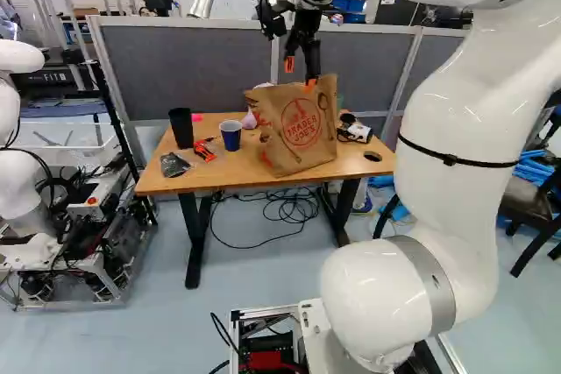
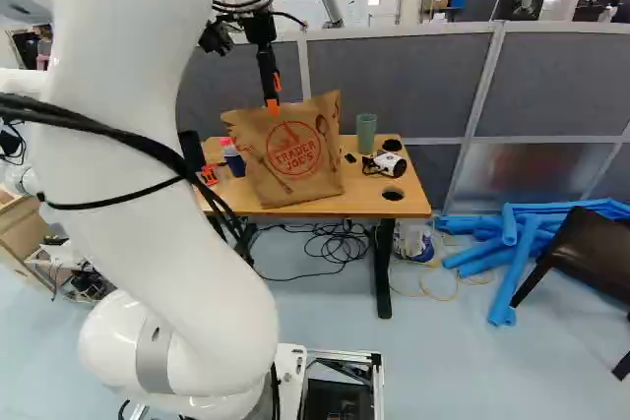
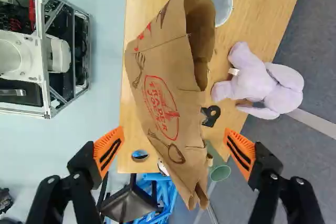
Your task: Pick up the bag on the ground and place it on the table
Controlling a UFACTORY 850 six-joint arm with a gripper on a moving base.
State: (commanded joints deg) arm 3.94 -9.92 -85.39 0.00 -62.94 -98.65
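Two fingers (image 3: 108,150), wide apart, empty, over paper bag (image 1: 302,129), which stands on surface (image 1: 210,179). Left to right in left base view: blue cup (image 1: 230,135), close beside bag, could tip if bag gets nudged sideways; bag's thin rim could crumple or slip if fingers close off-centre; white device (image 1: 354,132) could be knocked by swinging bag. Mouth points up, printed face towards arm (image 1: 465,102); long axis near upright.

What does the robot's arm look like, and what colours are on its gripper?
The arm is shiny white and chunky, with rounded joints, grey rings, a thin black strap and black cables. Its gripper is black, with two fingers whose orange pads have dark grooves.
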